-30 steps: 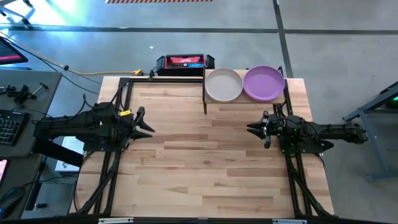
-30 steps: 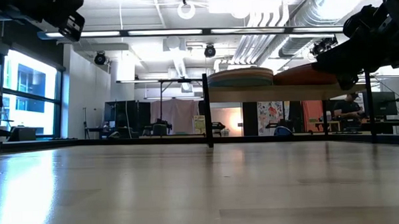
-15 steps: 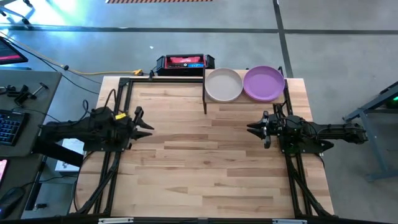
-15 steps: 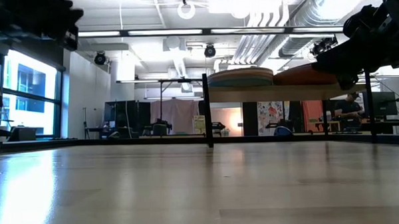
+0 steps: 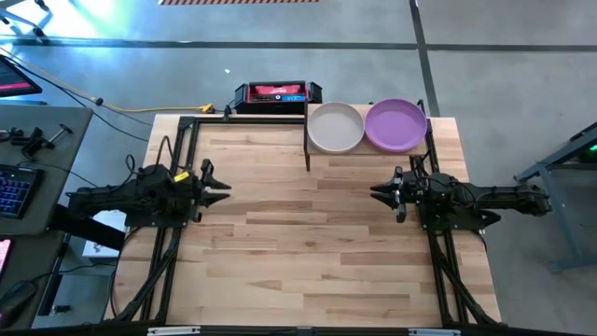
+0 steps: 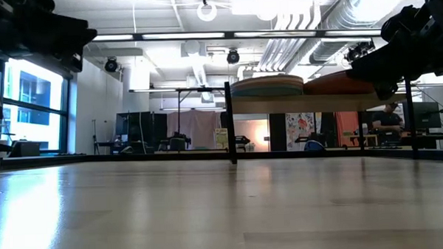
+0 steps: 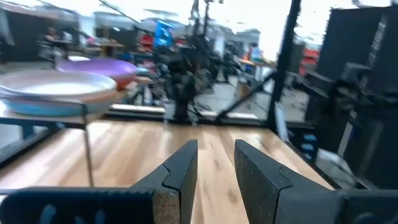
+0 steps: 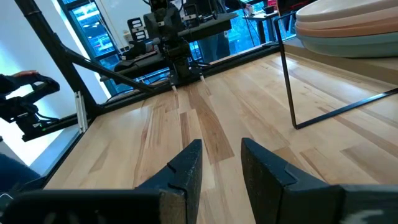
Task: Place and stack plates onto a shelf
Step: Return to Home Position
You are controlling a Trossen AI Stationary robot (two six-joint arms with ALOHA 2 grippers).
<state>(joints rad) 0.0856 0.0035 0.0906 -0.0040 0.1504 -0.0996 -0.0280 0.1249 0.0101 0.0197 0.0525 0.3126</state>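
Note:
The shelf (image 5: 307, 140) stands at the table's far right. It carries two stacks of plates: one topped by a cream plate (image 5: 336, 127) and one topped by a purple plate (image 5: 396, 125). In the low view the stacks (image 6: 268, 86) rest on the shelf board (image 6: 317, 103). My left gripper (image 5: 222, 185) hovers over the table's left side, open by a narrow gap and empty (image 7: 214, 155). My right gripper (image 5: 382, 194) hovers near the shelf's front, also open by a narrow gap and empty (image 8: 221, 152).
A red and black device (image 5: 277, 93) sits just beyond the table's far edge. Black frame rails (image 5: 177, 159) run along the table's left and right sides. Bare wood tabletop (image 5: 298, 233) lies between the arms. A person (image 6: 388, 122) shows in the room behind.
My left gripper has come down a little over the table's left side, still empty. The plates and my right arm have stayed where they were.

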